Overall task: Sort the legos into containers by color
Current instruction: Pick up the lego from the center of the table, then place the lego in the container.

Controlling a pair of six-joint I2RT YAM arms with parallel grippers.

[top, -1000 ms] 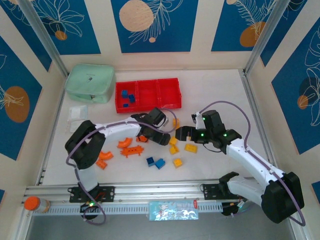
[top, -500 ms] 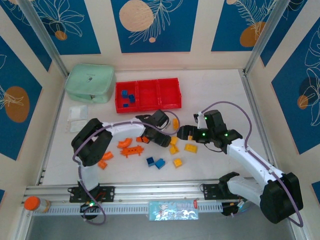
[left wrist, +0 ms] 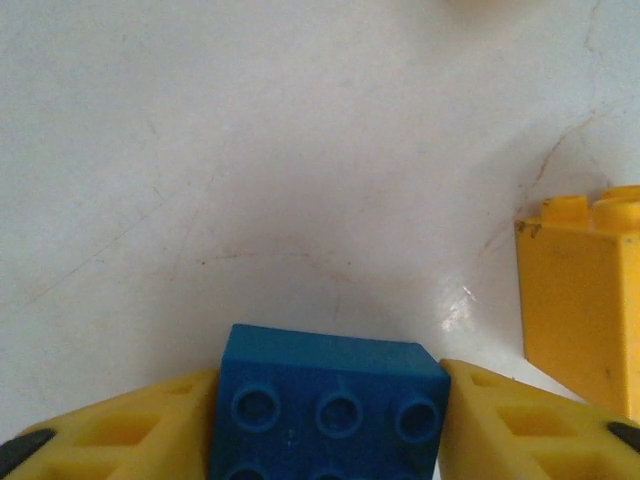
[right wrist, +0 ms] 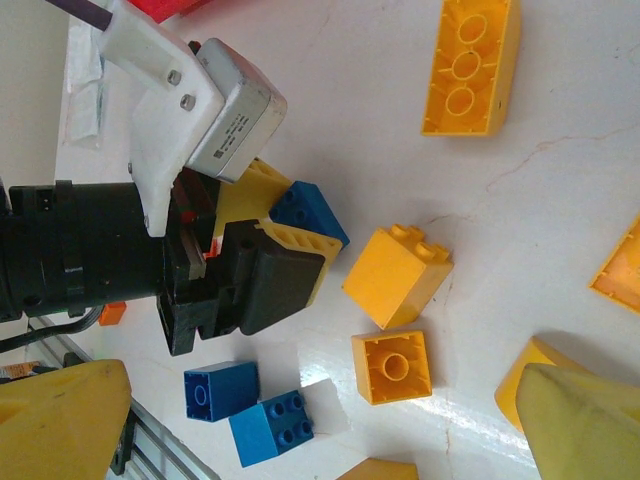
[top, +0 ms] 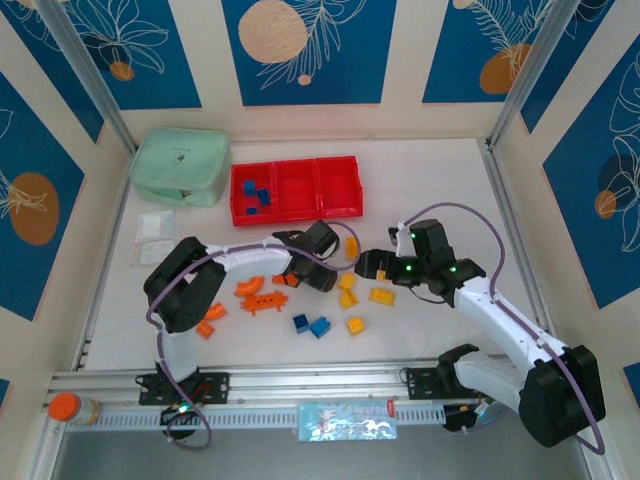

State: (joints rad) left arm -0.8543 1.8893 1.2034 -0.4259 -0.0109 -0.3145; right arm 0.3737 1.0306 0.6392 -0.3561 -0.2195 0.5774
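My left gripper (top: 328, 276) is low on the table, its yellow fingers (left wrist: 130, 425) closing on both sides of a blue lego (left wrist: 330, 400); the same blue lego (right wrist: 312, 212) shows in the right wrist view. My right gripper (top: 366, 265) hovers open just to the right, above two yellow legos (right wrist: 396, 276). More yellow legos (top: 381, 295), two blue ones (top: 311, 324) and several orange ones (top: 256, 292) lie loose around them. The red containers (top: 295, 214) stand behind, with blue legos (top: 256, 193) in the left bin.
A mint green pouch (top: 180, 165) sits left of the bins, with clear packets (top: 155, 235) in front of it. An orange-capped bottle (top: 65, 408) lies by the rail at the near left. Bare table stretches to the right of the bins.
The left gripper's jaws are closing onto the blue lego. The right gripper barely moved, still open.
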